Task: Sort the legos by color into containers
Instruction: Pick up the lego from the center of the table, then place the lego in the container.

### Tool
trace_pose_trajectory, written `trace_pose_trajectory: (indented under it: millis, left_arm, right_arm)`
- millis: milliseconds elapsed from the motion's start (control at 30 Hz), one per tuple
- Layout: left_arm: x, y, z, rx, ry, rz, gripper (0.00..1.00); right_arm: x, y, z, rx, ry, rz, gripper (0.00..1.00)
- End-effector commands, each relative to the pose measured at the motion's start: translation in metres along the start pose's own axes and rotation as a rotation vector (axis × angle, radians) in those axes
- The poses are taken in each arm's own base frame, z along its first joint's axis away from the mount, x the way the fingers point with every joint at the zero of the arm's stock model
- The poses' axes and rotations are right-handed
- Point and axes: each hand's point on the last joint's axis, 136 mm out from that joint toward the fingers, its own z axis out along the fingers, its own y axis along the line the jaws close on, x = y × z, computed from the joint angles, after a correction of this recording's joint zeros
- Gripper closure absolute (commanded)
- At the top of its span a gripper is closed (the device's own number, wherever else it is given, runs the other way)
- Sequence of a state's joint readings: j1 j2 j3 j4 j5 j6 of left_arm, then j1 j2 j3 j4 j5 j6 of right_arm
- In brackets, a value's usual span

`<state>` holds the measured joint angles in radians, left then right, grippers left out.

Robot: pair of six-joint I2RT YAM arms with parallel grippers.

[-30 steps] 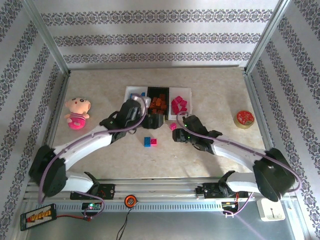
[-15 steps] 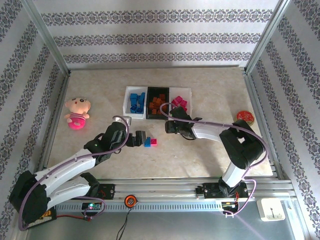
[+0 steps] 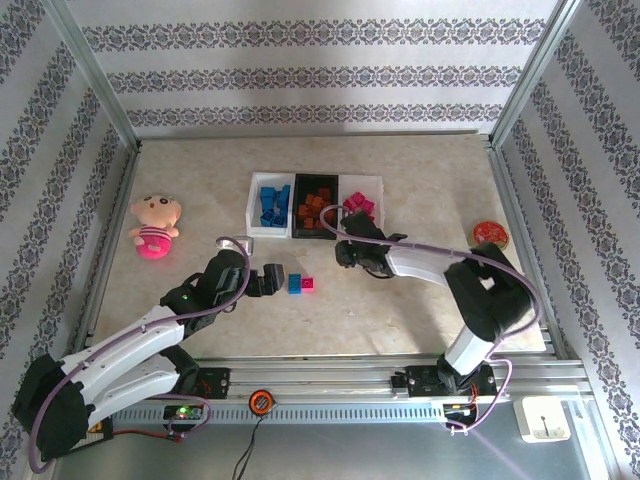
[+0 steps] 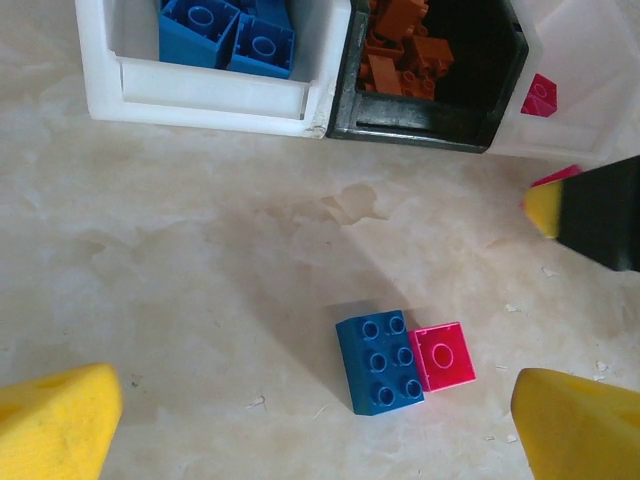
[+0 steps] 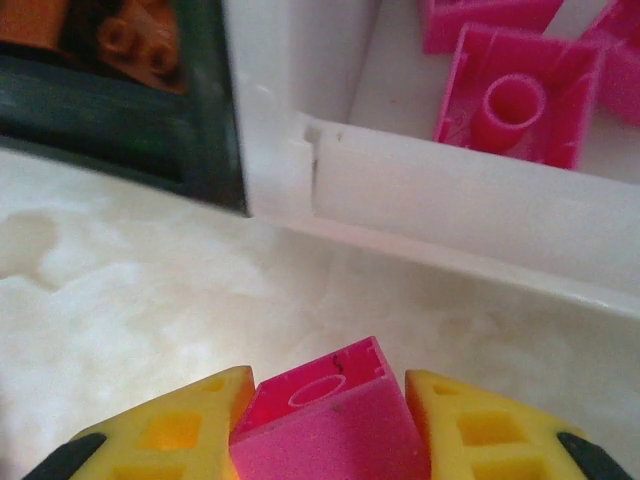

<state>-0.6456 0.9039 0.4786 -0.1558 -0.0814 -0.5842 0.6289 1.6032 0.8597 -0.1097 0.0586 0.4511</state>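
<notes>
The right pincer [image 5: 325, 440] is pinching a pink brick [image 5: 320, 400] between its yellow fingers [image 5: 170, 430]. At 12 o'clock from it stands a white tray [image 5: 470, 200] holding pink bricks [image 5: 515, 100]; at 10 o'clock is the black tray [image 5: 120, 110] with orange bricks [image 5: 130, 40].

The left pincer [image 4: 320, 425] is spread wide over the table [image 4: 150, 280]. At 1 o'clock from it lies a blue brick [image 4: 380, 362], touching a small pink brick [image 4: 443, 355] at its 3 o'clock. At 11 o'clock, the other white tray [image 4: 200, 88] holds blue bricks [image 4: 225, 30].

High view from behind over table [image 3: 420, 180], left wrist looking down, right wrist closest, all share black tray [image 4: 420, 128]
</notes>
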Motion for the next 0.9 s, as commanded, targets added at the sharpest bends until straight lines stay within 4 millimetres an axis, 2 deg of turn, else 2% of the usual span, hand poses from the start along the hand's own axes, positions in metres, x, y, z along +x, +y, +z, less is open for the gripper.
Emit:
trace_pose_trajectory:
  millis: [0, 100, 200, 367, 500, 533, 667, 733, 867]
  left_arm:
    - [0.002, 0.011, -0.003, -0.037, -0.001, 0.008, 0.00]
    - [0.002, 0.012, -0.004, -0.041, -0.004, 0.007, 0.00]
    - [0.001, 0.013, -0.004, -0.046, -0.013, -0.002, 0.00]
    - [0.002, 0.013, -0.006, -0.045, -0.009, -0.013, 0.00]
    - [0.004, 0.015, -0.010, -0.049, -0.001, -0.014, 0.00]
    - [0.005, 0.016, -0.010, -0.051, 0.000, -0.016, 0.00]
    - [0.007, 0.020, -0.014, -0.056, -0.007, -0.021, 0.00]
    - [0.007, 0.020, -0.015, -0.055, -0.011, -0.022, 0.00]
    - [0.006, 0.023, -0.018, -0.063, -0.017, -0.014, 0.00]
  right_arm:
    - [-0.023, 0.014, -0.047, -0.065, -0.095, -0.034, 0.72]
    - [-0.049, 0.008, -0.071, -0.056, -0.164, -0.021, 0.72]
    - [-0.079, -0.010, -0.071, -0.020, -0.185, 0.033, 0.72]
    - [-0.115, -0.039, -0.036, 0.065, -0.169, 0.097, 0.72]
    - [-0.127, -0.057, -0.003, 0.109, -0.118, 0.135, 0.69]
    - [-0.129, -0.059, 0.002, 0.114, -0.113, 0.139, 0.67]
    - [-0.138, -0.060, 0.013, 0.113, -0.098, 0.149, 0.47]
    - [-0.143, -0.055, 0.008, 0.096, -0.108, 0.148, 0.42]
    - [-0.145, -0.036, -0.022, 0.045, -0.151, 0.121, 0.36]
